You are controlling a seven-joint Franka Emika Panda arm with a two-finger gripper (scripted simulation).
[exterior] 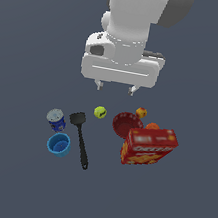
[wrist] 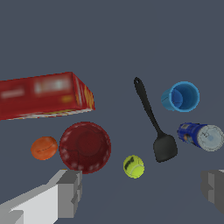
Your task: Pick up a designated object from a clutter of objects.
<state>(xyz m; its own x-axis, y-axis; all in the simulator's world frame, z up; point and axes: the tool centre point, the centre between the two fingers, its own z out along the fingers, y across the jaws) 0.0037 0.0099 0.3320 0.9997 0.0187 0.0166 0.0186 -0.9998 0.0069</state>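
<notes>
The blue can [exterior: 55, 120] is seen upright at the exterior view's left, just beside the light-blue cup [exterior: 58, 144] and near the black spatula [exterior: 80, 138]. The gripper [exterior: 114, 87] is held above, fingers spread wide, nothing gripped.

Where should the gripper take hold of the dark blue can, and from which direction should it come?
Probably from above, closing on the round side wall of the blue can, which seems to stand upright with its silvery top showing. Set the fingers so neither meets the light-blue cup or the spatula close beside it. The gripper is open and apart from it.
</notes>
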